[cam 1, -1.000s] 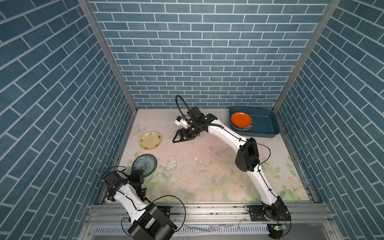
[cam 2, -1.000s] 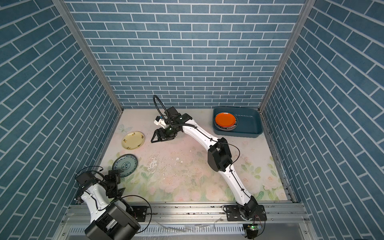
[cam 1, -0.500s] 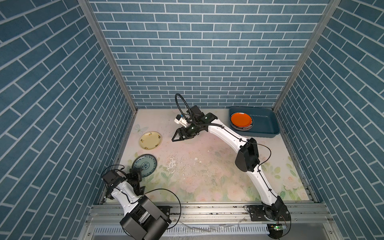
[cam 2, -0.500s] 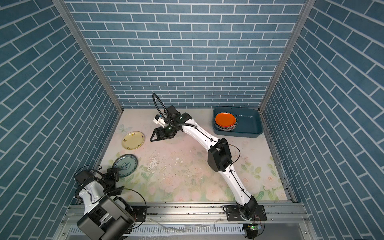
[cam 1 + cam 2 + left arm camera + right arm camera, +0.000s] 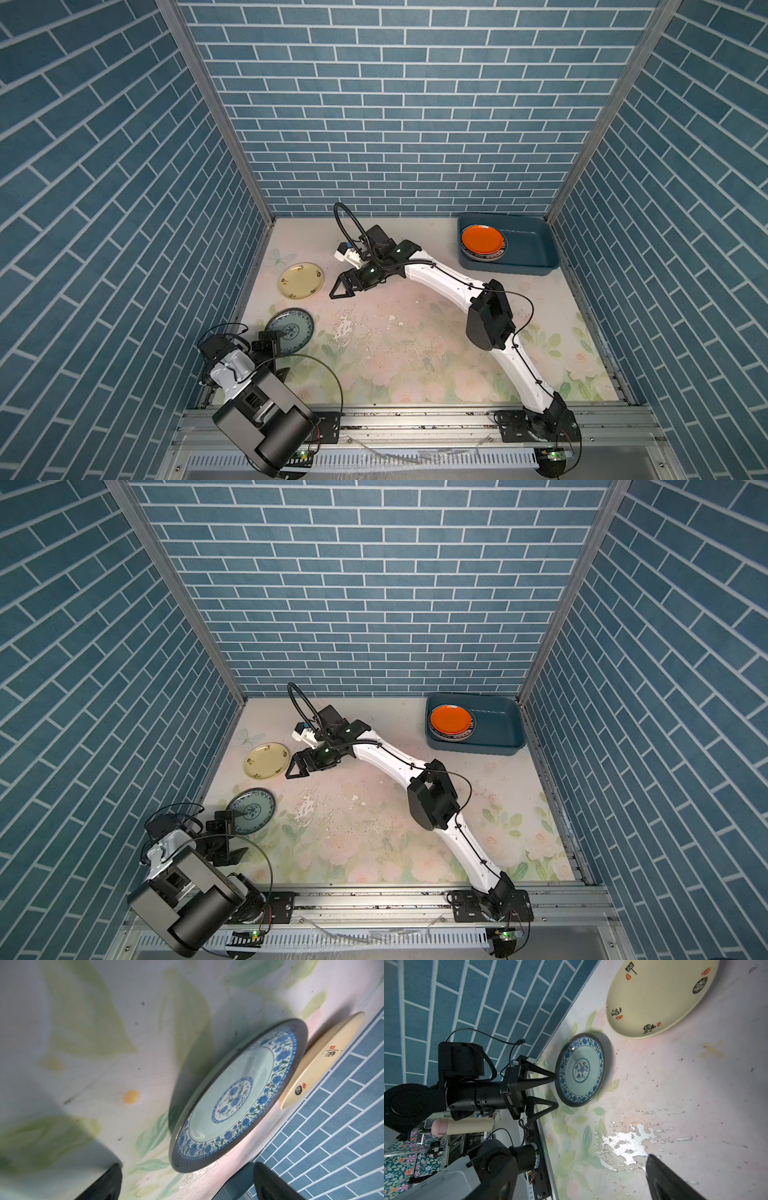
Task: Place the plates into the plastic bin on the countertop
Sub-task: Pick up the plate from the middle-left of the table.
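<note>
Two plates lie on the flowered countertop (image 5: 415, 353) at the left: a cream-yellow plate (image 5: 300, 281) (image 5: 266, 761) (image 5: 658, 997) and a blue-patterned plate (image 5: 289, 331) (image 5: 252, 811) (image 5: 234, 1095) (image 5: 581, 1070). My left gripper (image 5: 277, 355) (image 5: 230, 835) (image 5: 187, 1188) (image 5: 556, 1092) is open and low, its fingertips at the blue plate's near rim, holding nothing. My right gripper (image 5: 340, 289) (image 5: 297, 769) (image 5: 581, 1184) hangs open and empty just right of the cream plate. The teal plastic bin (image 5: 528, 253) (image 5: 496, 733) at the back right holds an orange plate (image 5: 482, 239) (image 5: 451, 718) on a white lettered one.
A scuffed, peeling patch (image 5: 345, 328) (image 5: 627, 1140) marks the counter between the arms. Blue brick walls close in the left, back and right sides. A grey metal rail (image 5: 415, 415) runs along the front edge.
My left gripper has swung in toward the blue plate's near rim. My right gripper has opened wider and shifted a little left and forward, closer to the cream plate.
</note>
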Tool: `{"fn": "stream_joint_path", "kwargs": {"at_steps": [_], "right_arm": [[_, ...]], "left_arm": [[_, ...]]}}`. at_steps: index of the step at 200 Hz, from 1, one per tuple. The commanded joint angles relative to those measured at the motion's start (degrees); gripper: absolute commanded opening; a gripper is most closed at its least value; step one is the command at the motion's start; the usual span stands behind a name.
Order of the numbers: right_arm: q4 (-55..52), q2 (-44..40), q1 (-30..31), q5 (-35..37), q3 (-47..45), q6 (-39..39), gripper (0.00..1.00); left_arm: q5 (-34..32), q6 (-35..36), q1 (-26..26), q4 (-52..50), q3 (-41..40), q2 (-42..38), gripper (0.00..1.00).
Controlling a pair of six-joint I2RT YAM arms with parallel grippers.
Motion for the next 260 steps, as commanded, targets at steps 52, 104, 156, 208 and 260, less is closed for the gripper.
{"fn": "stream_joint_path", "kwargs": {"at_steps": [52, 104, 156, 208, 260], "right_arm": [[4.21, -6.33, -0.18, 1.00, -4.41, -1.16, 0.96], [5.37, -6.50, -0.46, 1.06, -5.80, -1.25, 0.95], [5.53, -6.56, -1.85, 0.85, -6.95, -0.20, 0.95], [4.43, -5.85, -2.78, 1.01, -6.59, 0.07, 0.94], [2.41, -5.51, -3.35, 1.67, -5.54, 0.07, 0.94]], "left_arm": [[-0.75, -0.47, 0.31, 2.01, -3.45, 3.41, 0.96], [-3.76, -0.41, 0.31, 1.70, -2.41, 3.45, 0.96], [-0.94, -7.92, 0.31, 16.02, -6.18, 6.29, 0.89], [-2.26, -9.00, 0.30, 21.96, -9.08, 4.20, 0.81], [-2.31, -7.19, 0.26, 24.27, -10.79, 4.57, 0.60]]}}
